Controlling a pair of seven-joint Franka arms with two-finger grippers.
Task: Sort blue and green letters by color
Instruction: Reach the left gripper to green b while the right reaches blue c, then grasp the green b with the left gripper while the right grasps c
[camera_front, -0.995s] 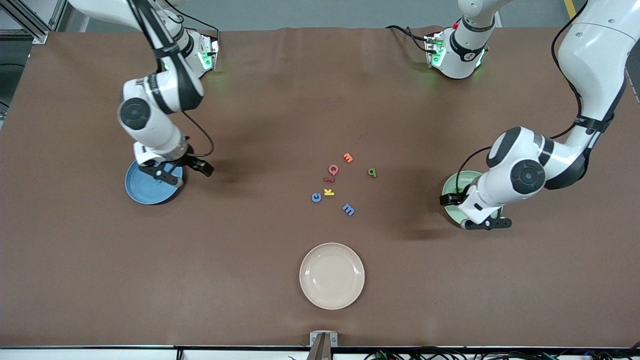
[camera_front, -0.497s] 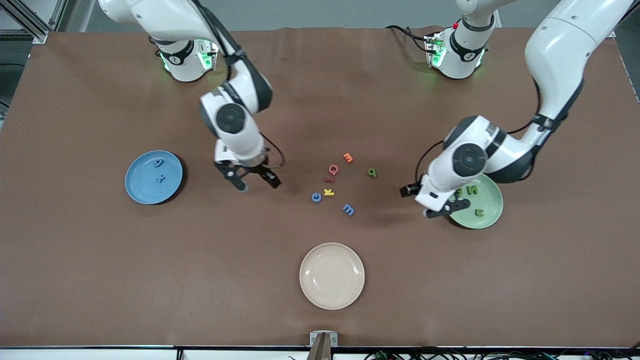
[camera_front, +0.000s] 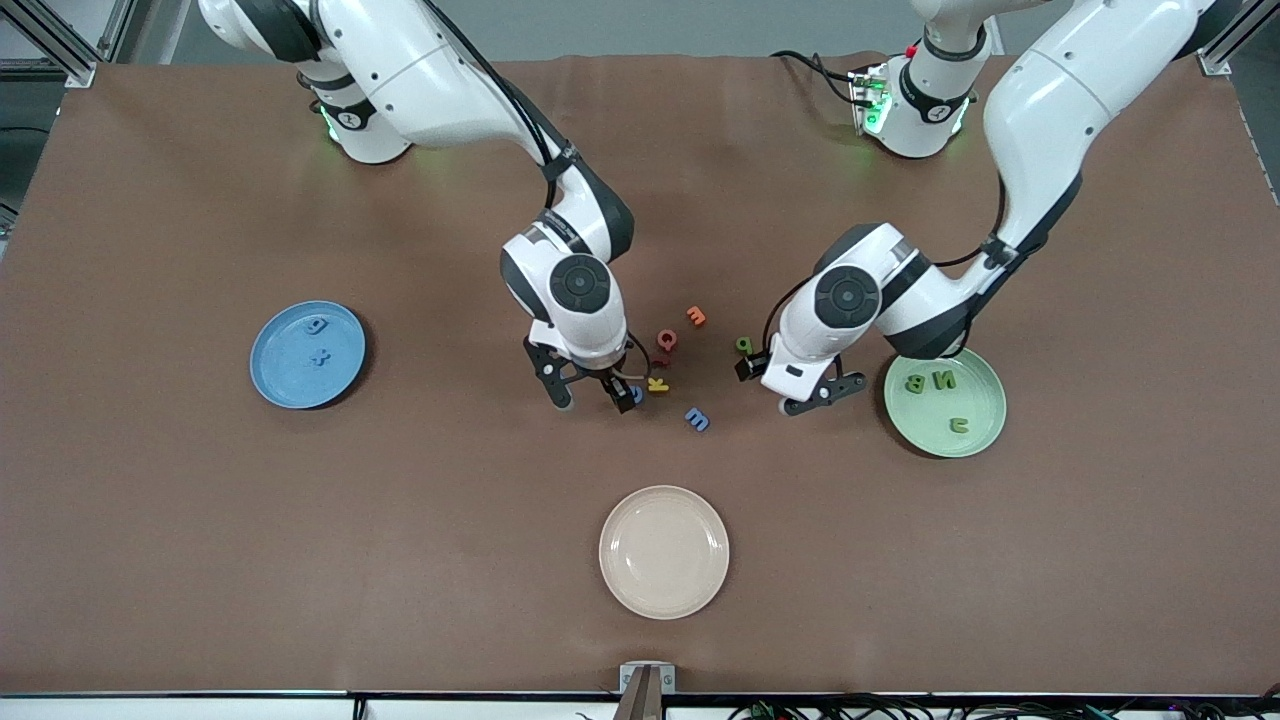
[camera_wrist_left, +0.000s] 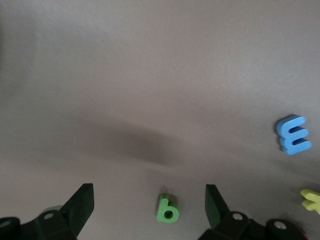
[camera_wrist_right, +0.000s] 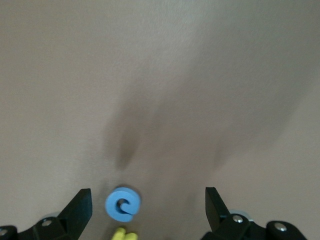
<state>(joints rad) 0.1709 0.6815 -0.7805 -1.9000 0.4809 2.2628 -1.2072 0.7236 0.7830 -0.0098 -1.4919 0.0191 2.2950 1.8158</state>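
Blue letter c (camera_front: 636, 395) half-hidden under right pincer (camera_front: 592, 396)

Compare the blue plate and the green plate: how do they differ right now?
The blue plate is blue and lies toward the right arm's end of the table; the green plate is pale green, toward the left arm's end. The blue plate holds two blue letters; the green plate holds three green letters. Both are round, similar in size, with no gripper over them.

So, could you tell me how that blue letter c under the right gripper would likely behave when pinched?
The blue c looks thick and foam-like, so probably light and slightly squashy. Lying flat on the table, it shouldn't roll, though it may skid if nudged.
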